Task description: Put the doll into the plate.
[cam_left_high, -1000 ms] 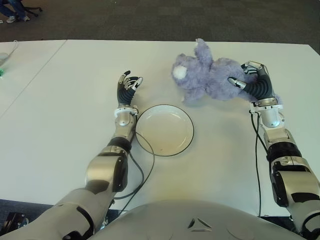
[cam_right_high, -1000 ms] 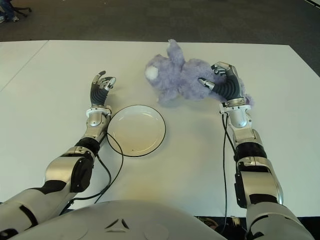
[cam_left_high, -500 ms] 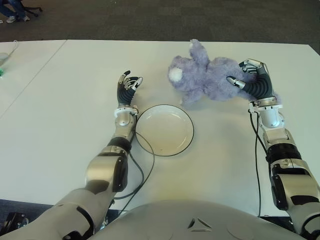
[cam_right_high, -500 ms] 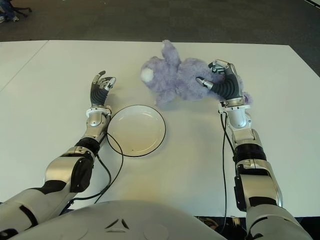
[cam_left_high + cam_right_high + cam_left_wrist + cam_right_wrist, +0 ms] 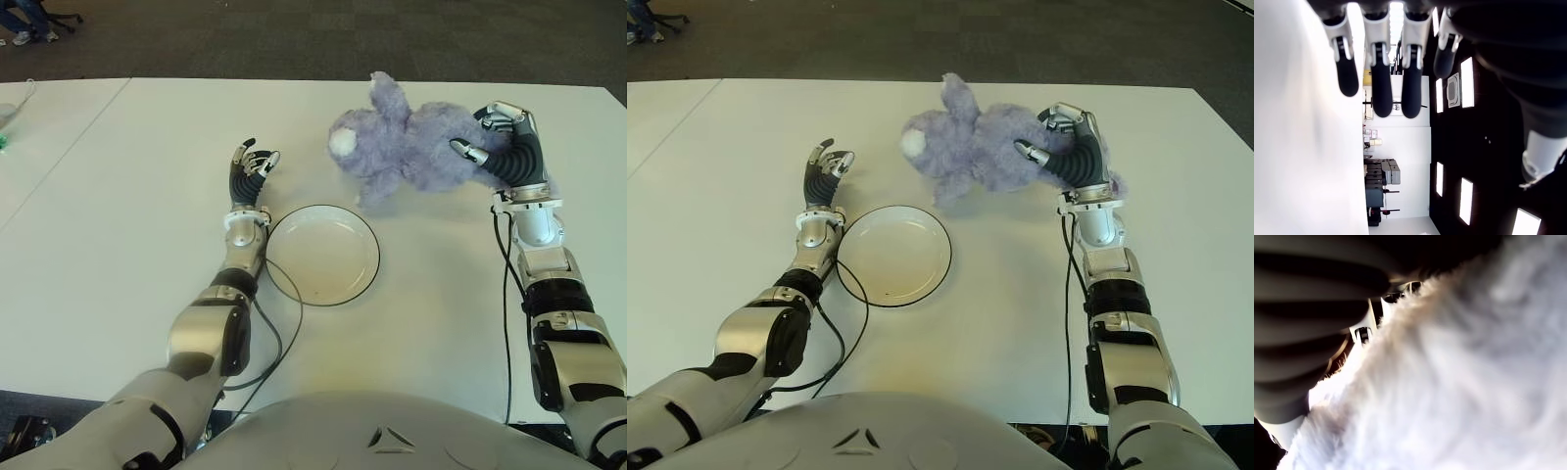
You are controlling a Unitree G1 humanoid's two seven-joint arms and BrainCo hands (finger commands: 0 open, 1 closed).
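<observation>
Here the right hand [image 5: 502, 147] grips the doll [image 5: 402, 147] beyond the plate [image 5: 323, 255].

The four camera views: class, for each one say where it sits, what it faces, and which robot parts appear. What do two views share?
Left eye view: on the head, looking down at the table; both arms, plate, doll.
Right eye view: beside it; shares the same scene.
Left wrist view: on the left arm; open left hand, room beyond.
Right wrist view: on the right arm; right hand pressed into doll fur.
</observation>
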